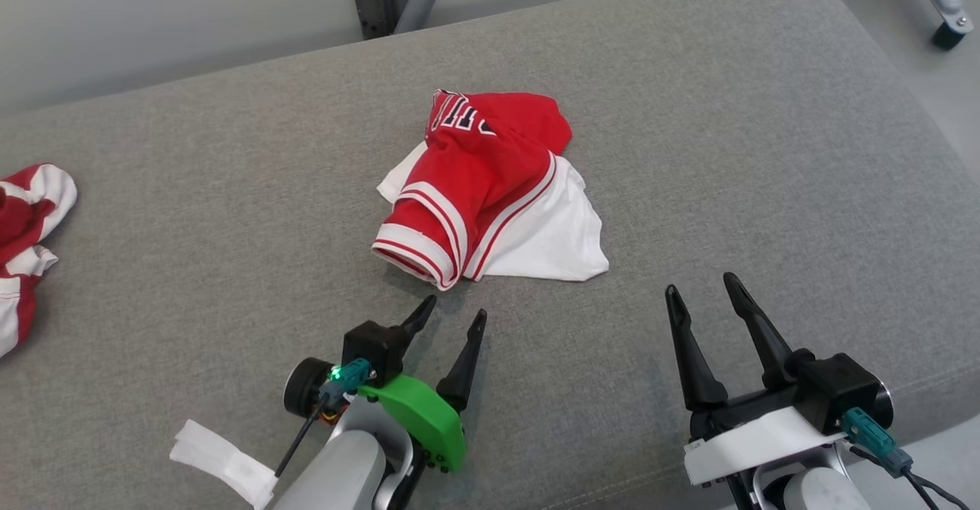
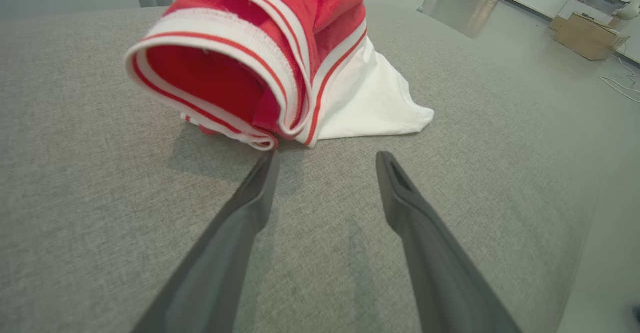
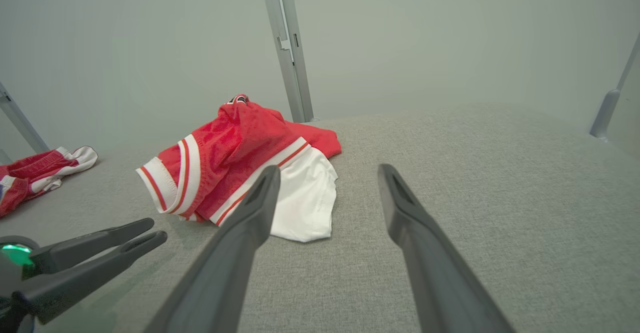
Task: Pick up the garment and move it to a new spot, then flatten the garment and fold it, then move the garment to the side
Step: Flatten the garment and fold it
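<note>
I see the garment (image 1: 490,188), a red and white jersey, crumpled near the middle of the grey padded tabletop (image 1: 766,150), its red part heaped over a white panel. My left gripper (image 1: 455,306) sits just short of its striped hem, jaws spread and empty. I cannot tell whether one tip touches the hem. My right gripper (image 1: 700,283) is further right, clear of the garment, jaws released too. A second red and white cloth (image 1: 27,227) lies at the left edge.

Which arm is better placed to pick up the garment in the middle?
Left. The left gripper is open, fingertips almost touching the garment at its striped hem; the right gripper, also open, sits farther off.
</note>
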You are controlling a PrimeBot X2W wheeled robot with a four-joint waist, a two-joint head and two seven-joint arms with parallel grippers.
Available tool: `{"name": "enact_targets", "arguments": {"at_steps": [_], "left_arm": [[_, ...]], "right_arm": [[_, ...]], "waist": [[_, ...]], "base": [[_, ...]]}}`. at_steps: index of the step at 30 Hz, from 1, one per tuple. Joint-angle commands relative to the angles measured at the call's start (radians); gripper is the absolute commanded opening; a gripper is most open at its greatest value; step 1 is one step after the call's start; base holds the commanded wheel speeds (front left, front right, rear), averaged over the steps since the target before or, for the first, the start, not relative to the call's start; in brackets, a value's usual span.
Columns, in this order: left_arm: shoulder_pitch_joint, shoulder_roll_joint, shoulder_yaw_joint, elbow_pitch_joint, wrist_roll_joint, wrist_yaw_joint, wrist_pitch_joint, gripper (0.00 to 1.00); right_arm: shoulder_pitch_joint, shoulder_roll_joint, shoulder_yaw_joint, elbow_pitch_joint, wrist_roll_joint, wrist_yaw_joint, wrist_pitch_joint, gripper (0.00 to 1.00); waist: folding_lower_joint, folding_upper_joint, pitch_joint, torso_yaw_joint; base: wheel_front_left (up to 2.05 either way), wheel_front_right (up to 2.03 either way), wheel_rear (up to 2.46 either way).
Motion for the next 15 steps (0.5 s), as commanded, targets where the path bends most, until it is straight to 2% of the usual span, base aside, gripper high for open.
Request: {"name": "enact_targets", "arguments": {"at_steps": [1, 6, 13, 14, 15], "left_arm": [[-0.026, 0.005, 0.005, 0.004, -0.007, 0.014, 0.000, 1.00], [-0.057, 0.005, 0.016, 0.033, 0.013, 0.049, 0.000, 1.00], [-0.084, 0.005, 0.065, 0.006, 0.041, 0.060, 0.000, 1.00], [-0.084, 0.005, 0.072, -0.001, 0.046, 0.060, 0.000, 0.88], [-0.082, 0.005, 0.075, -0.006, 0.052, 0.058, 0.000, 0.47]], "right_arm": [[-0.015, -0.001, 0.000, 0.000, 0.005, -0.001, 0.000, 1.00], [-0.022, -0.001, 0.006, -0.002, 0.014, -0.001, 0.000, 1.00], [-0.025, -0.001, 0.007, 0.004, 0.031, -0.001, 0.000, 1.00], [-0.024, -0.001, 0.009, 0.007, 0.031, -0.001, 0.000, 1.00], [-0.024, -0.002, 0.009, 0.009, 0.032, -0.001, 0.000, 1.00]], "waist": [[0.0000, 0.0000, 0.035, -0.038], [0.0000, 0.0000, 0.052, -0.056], [0.0000, 0.0000, 0.061, -0.067], [0.0000, 0.0000, 0.061, -0.066], [0.0000, 0.0000, 0.061, -0.066]], "base": [[0.00, 0.00, 0.00], [0.00, 0.00, 0.00], [0.00, 0.00, 0.00], [0.00, 0.00, 0.00], [0.00, 0.00, 0.00]]}}
